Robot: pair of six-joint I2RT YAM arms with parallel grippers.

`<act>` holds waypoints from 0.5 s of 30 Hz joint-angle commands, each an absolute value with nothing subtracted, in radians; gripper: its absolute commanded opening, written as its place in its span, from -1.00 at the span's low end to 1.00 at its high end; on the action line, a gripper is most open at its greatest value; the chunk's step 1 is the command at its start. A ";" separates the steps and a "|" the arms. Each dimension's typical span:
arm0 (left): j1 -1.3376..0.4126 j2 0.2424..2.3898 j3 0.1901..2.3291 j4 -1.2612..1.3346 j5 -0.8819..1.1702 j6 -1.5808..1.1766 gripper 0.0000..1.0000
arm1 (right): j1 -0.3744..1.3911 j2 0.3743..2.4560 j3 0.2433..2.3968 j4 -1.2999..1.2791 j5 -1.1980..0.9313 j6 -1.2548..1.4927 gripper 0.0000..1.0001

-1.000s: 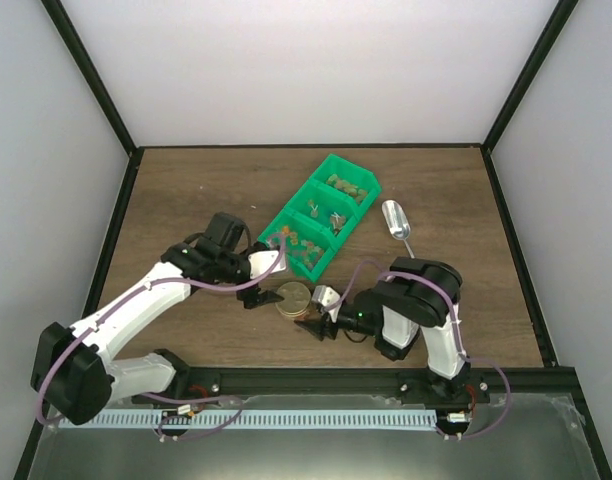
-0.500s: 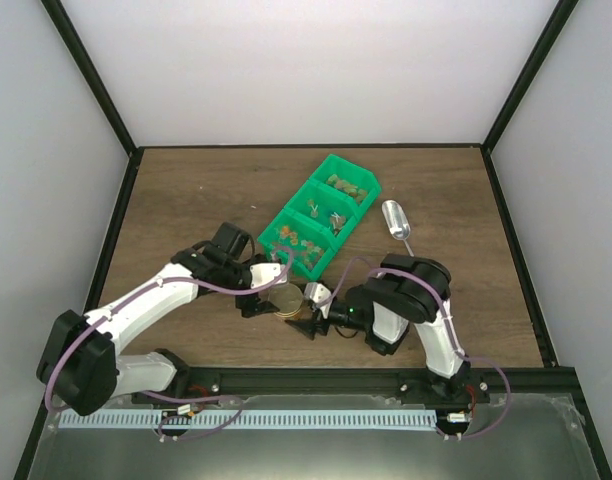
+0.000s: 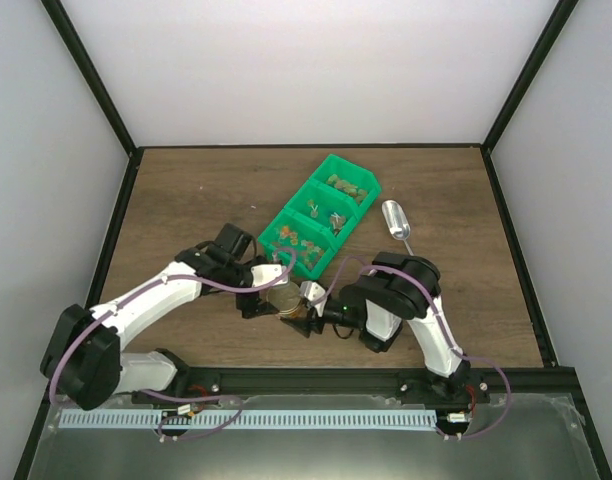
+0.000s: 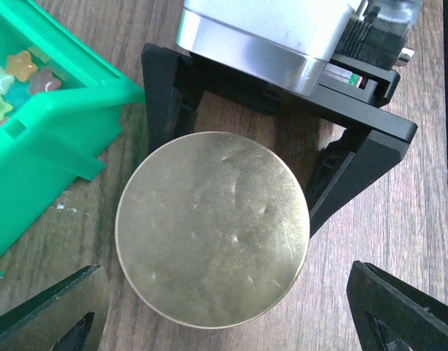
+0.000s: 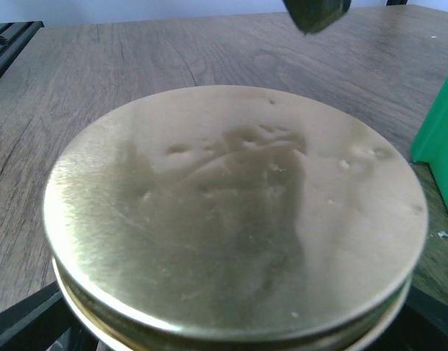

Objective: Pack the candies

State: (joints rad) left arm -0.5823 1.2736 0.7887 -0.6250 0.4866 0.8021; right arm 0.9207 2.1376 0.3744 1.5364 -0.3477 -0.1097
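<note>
Judging the step in hand as opening the jar, ahead of any scooping: flanking the gold lid (image 3: pixel 286 300) from both sides. Hovering at the left with the left gripper (image 3: pixel 263 294), with fingers (image 4: pixel 54 308) spread wide, gripping nothing, standing either side of the lid's near edge and apart from it. Finding the lid between the two grippers on the wooden table (image 3: pixel 186 200), capping a jar mostly hidden beneath. Hovering at the right with the right gripper (image 3: pixel 299 312), likewise with fingers (image 4: pixel 164 91) wide apart and clamping nothing, straddling the lid's far side just beside its rim; touching or not, impossible to tell. Listing the candies (image 3: pixel 299 246) as lying in the compartments of the green bin (image 3: pixel 294 197), just beyond and to the right of the lid, outside both pairs of fingers. Noting the metal scoop (image 3: pixel 396 222) lying on the table right of the bin, untouched. Calling next, probably, for one pair of fingers closing on the jar body to steady it and the other closing on the lid rim to twist it off; needing a centred, level grip, given the smooth, shallow rim. Expecting, after that, picking up the scoop and moving candies from bin to jar.
</note>
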 commanded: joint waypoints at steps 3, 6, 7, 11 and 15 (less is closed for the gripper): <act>-0.601 1.327 0.800 -0.582 0.476 0.727 0.88 | 0.930 2.154 0.396 1.607 -0.343 -0.109 0.74; -0.609 1.356 0.810 -0.557 0.457 0.683 0.88 | 0.930 2.148 0.393 1.597 -0.340 -0.117 0.70; -0.617 1.363 0.811 -0.554 0.454 0.682 0.89 | 0.930 2.147 0.391 1.593 -0.338 -0.120 0.70; -0.636 1.389 0.809 -0.532 0.422 0.674 0.89 | 0.929 2.145 0.388 1.589 -0.335 -0.123 0.67; -0.644 1.405 0.817 -0.515 0.420 0.668 0.85 | 0.929 2.144 0.393 1.587 -0.332 -0.121 0.66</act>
State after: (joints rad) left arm -0.6319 1.3895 0.7910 -0.5468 0.4213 0.6823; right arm 0.9207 2.1433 0.3832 1.5368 -0.3473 -0.1043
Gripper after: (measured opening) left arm 0.932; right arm 0.849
